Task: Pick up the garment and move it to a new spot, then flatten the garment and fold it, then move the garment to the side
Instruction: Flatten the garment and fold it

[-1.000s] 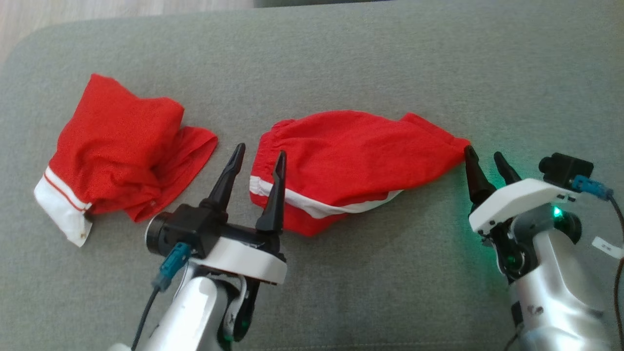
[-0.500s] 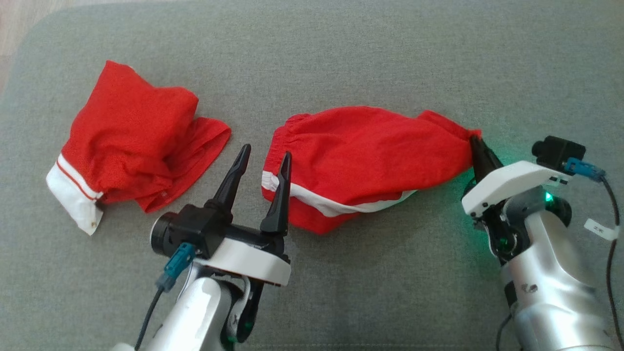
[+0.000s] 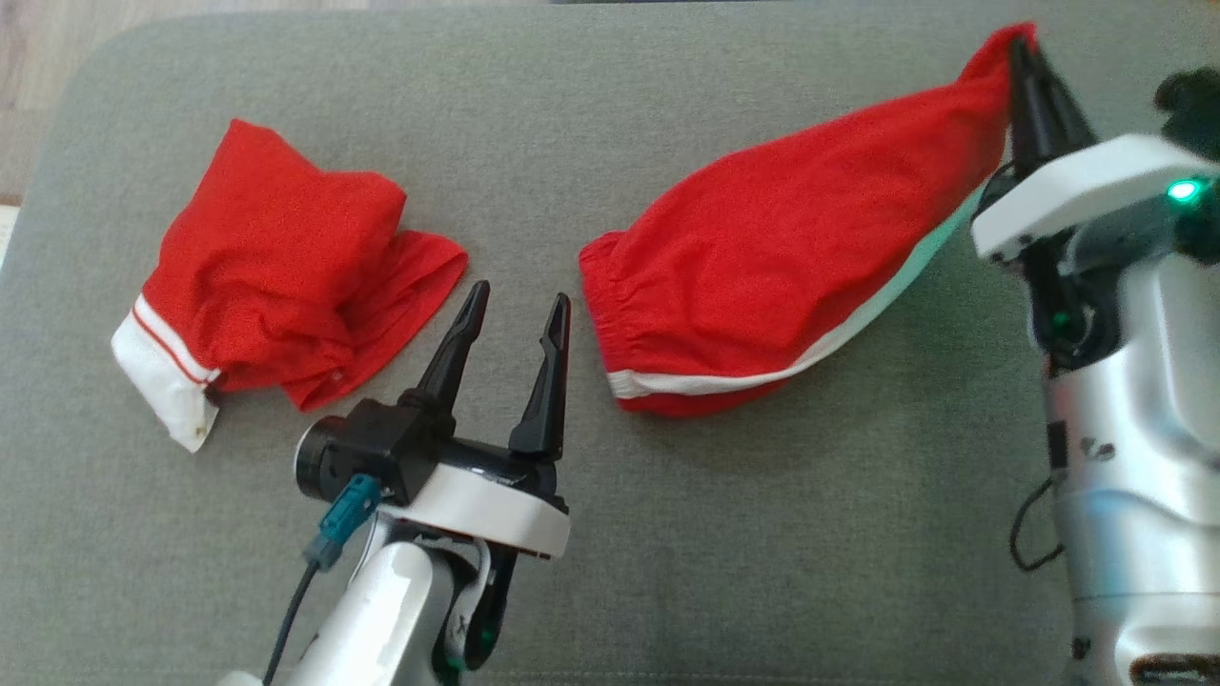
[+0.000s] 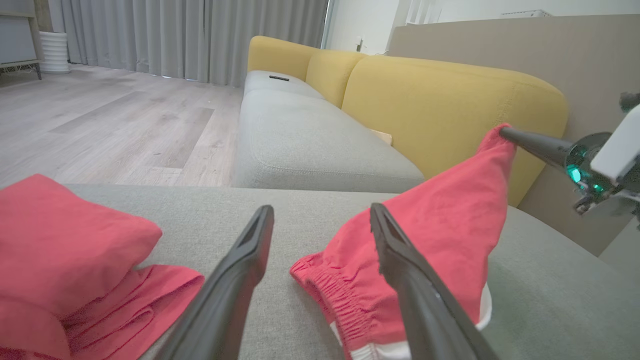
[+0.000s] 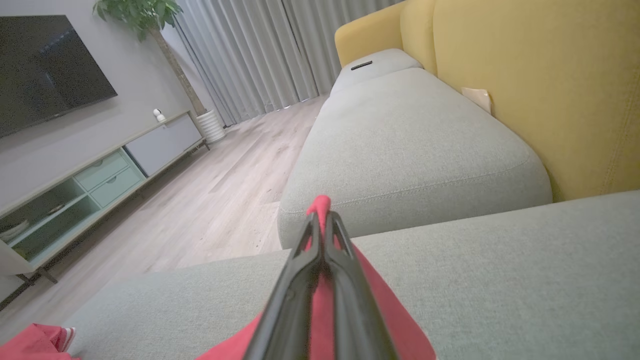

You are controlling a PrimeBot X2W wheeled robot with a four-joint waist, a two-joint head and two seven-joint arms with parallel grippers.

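Over by the wall, a low pale-green media cabinet [image 5: 105,172] has drawers and an open shelf (whatever sits in it is too small to make out). The action is on a wide grey fabric sofa cushion [image 3: 686,553], with mustard-yellow backrests [image 4: 450,105] behind it. Around that are a light wooden plank floor [image 4: 125,120], grey pleated curtains [image 4: 175,35], a dark wall-mounted television [image 5: 45,60] and a leafy potted plant [image 5: 137,10].

Now the garment: red fabric shorts with a white side stripe and gathered elastic waistband [image 3: 762,276]. One corner is up off the cushion, pinched between the pressed-together fingers of the right end effector [image 3: 1022,57] at the upper right. The cloth slopes down from there, and the waistband end rests mid-seat. The left end effector [image 3: 519,297] hovers spread, holding nothing, just beside that waistband. To its left lies a second crumpled red garment with a white band [image 3: 276,276], well apart from the shorts.
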